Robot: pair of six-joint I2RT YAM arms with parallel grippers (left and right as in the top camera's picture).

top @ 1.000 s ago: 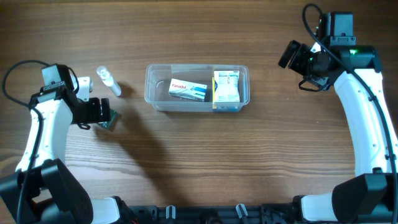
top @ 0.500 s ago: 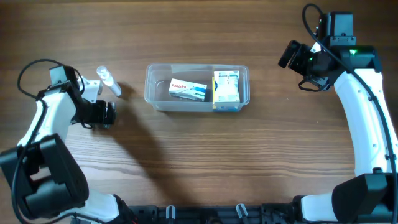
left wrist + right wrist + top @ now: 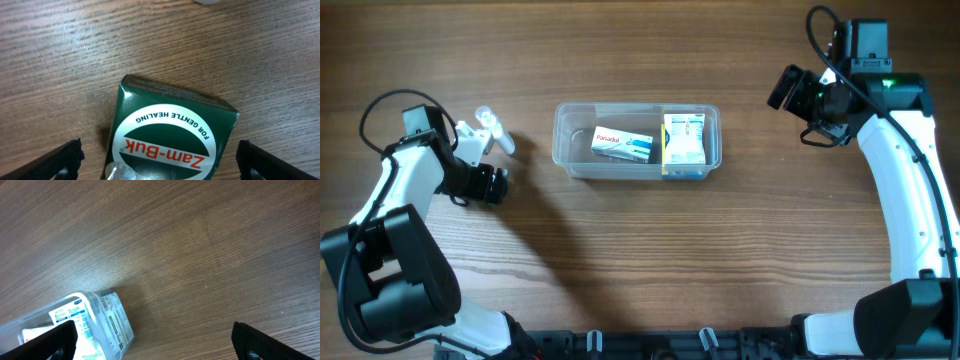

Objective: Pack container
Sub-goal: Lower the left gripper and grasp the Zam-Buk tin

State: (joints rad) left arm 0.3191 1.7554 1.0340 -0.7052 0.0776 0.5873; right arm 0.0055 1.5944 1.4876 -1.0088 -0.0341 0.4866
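At the far left, the left fingers (image 3: 60, 160) were spread wide and hung low over the wooden tabletop (image 3: 640, 250), one on either side of a dark green Zam-Buk box (image 3: 170, 140) lying flat with its white oval label up. They were not pinching it: bare wood showed between the box and one finger, and I could not tell whether the other touched its edge. From overhead the arm's head covered the box almost entirely. Just beyond that arm, a little farther from me, a small clear bottle (image 3: 492, 128) lay on its side, apart from everything else. To its right, near the middle of the tabletop, sat the container (image 3: 560, 150), the clear rectangular tub with rounded corners. Inside it a red-and-white Panadol box (image 3: 622, 145) lay flat in the left half, and a white and blue box (image 3: 684, 138) lay in the right end against the wall. Well to the right and slightly farther back, the right fingers (image 3: 50, 340) were also spread wide with nothing between them, held above bare wood with a corner of the container at the edge of their camera's view.
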